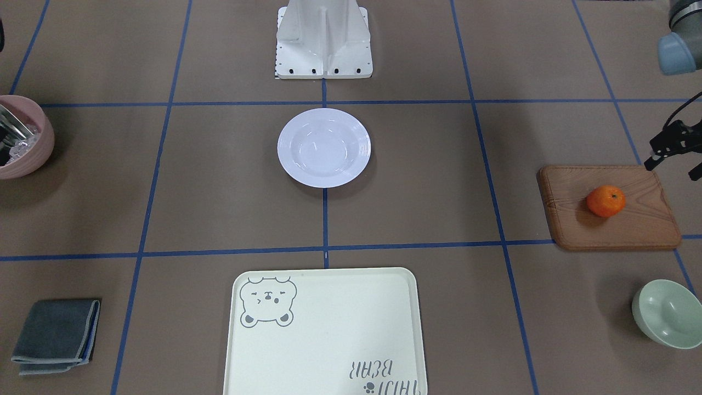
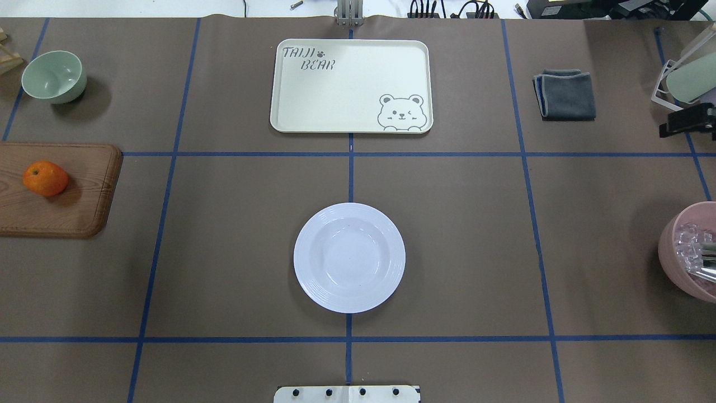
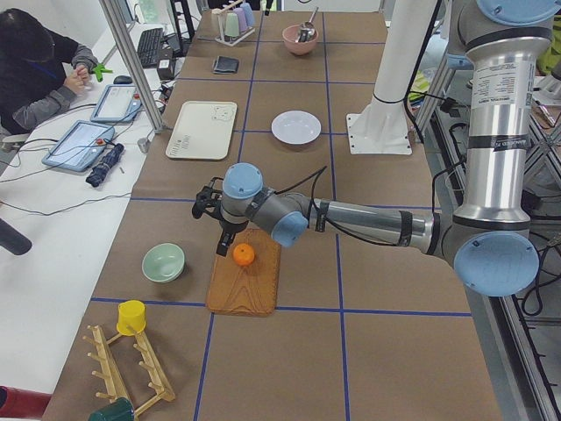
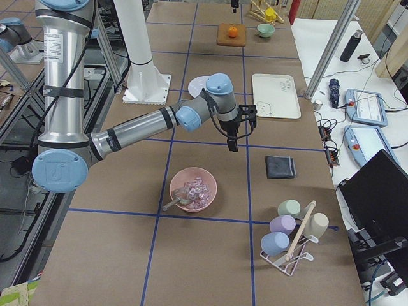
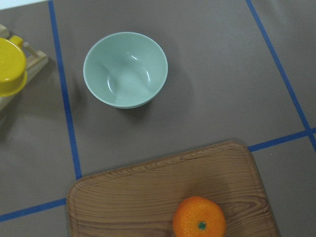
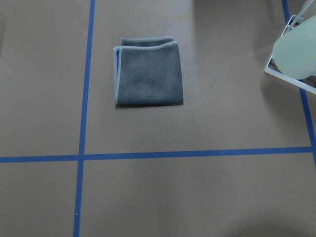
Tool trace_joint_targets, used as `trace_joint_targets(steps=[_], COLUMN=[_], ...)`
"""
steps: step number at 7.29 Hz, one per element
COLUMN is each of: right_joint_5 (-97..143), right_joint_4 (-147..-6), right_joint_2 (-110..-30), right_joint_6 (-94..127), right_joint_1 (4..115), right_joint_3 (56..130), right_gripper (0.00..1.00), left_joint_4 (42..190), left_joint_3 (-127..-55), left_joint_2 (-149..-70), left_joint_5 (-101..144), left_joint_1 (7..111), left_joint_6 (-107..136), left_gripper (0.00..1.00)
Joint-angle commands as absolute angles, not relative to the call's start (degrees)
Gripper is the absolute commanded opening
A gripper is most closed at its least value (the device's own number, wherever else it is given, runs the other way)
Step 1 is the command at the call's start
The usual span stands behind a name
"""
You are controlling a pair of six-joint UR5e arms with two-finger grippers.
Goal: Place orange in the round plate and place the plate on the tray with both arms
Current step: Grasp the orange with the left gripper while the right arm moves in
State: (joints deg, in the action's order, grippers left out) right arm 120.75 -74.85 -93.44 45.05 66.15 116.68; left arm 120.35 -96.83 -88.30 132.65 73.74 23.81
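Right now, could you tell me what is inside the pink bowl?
The pink bowl holds clear ice-like cubes and a metal utensil. The bowl's bottom, and anything lying under the cubes, is covered.

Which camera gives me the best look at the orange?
The left wrist-mounted view: the orange appears largest, stem dot clear, lower edge clipped. Front-facing and overhead show it whole but small on the wooden board; both side views, tiny; right wrist, not at all.
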Motion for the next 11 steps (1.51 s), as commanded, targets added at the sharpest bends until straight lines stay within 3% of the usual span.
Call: trace_joint_targets(steps=[1, 4, 11], right_joint_5=[114.62, 114.61, 113.03], right_joint_4=[-74.62, -74.53, -73.21], right_joint_2=[-93.52, -93.43, -93.43], right_joint_6=[52.20, 52.03, 52.12], right_joint_1=[57.68, 57.31, 56.16], right_joint_3=[117.60, 117.69, 117.25], right_gripper=[1.00, 1.00, 1.00], left_joint_4=[126.00, 132.27, 132.80], left_joint_3=[-95.11, -87.73, -82.97], left_joint_2=[-86.93, -89.02, -92.02], left_joint_5=[126.94, 121.30, 119.97], left_joint_1=[67.70, 62.68, 58.89], left_joint_6=[30.99, 34.53, 35.60], left_gripper=[0.98, 0.98, 0.98])
